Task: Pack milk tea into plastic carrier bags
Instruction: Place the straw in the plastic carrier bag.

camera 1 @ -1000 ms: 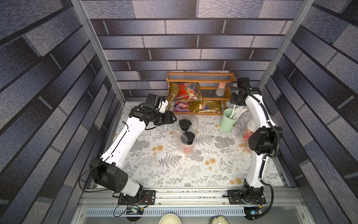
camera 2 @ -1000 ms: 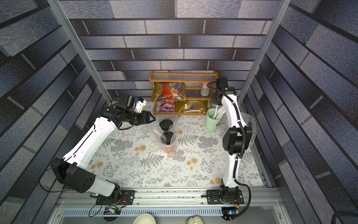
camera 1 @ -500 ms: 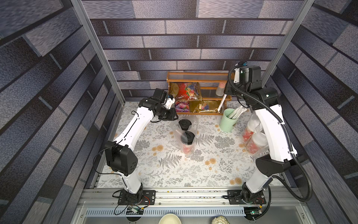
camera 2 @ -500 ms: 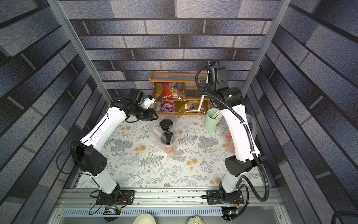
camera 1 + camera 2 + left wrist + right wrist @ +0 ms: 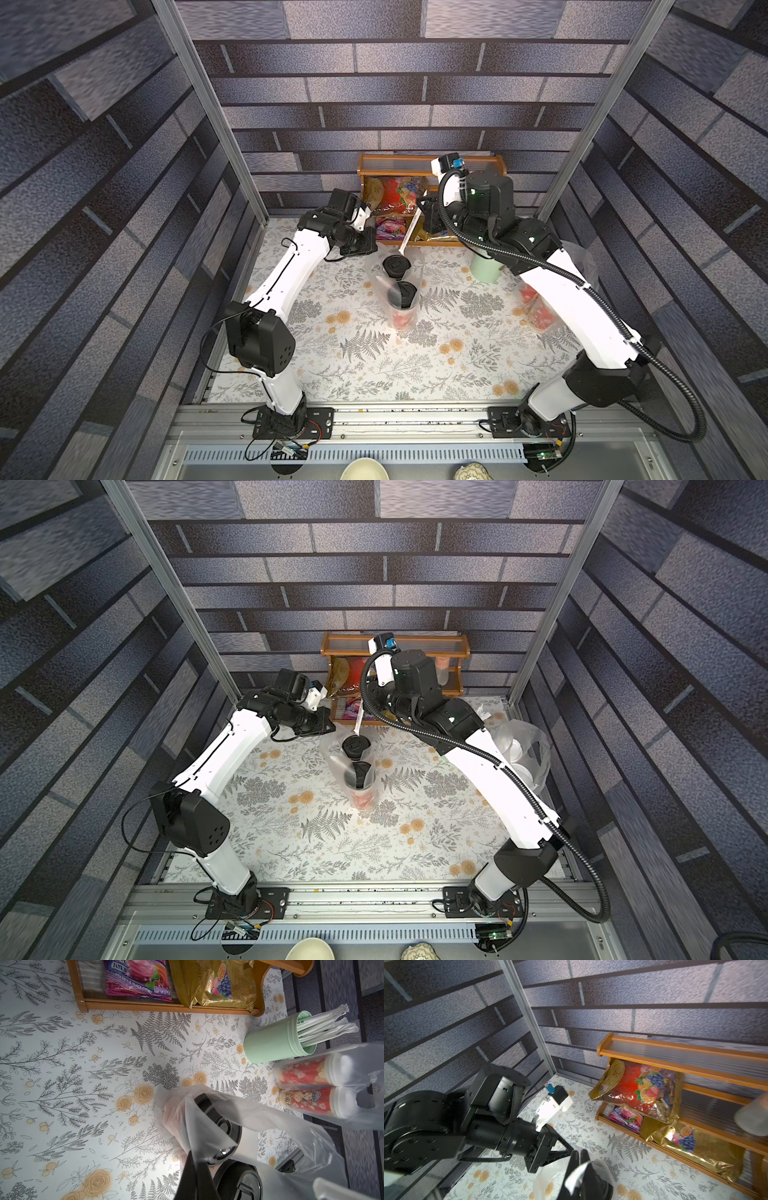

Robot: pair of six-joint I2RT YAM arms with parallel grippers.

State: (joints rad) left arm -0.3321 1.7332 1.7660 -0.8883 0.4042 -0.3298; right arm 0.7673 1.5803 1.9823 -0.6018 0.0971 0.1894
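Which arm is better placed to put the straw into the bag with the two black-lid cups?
Probably right. The right gripper holds the straw over that bag; the left gripper is shut on the bag's edge.

This is a staged robot test cell dressed as a small drinks-shop counter. Aluminium posts (image 5: 210, 112) frame panels printed with grey brick (image 5: 395, 87), and two white arms (image 5: 291, 270) are bolted to a metal rail (image 5: 415, 417). A floral tablecloth (image 5: 374, 374), a wooden shelf (image 5: 395, 160) of snack packets (image 5: 395, 195) and a green cup of wrapped straws (image 5: 270, 1047) supply the shop dressing.
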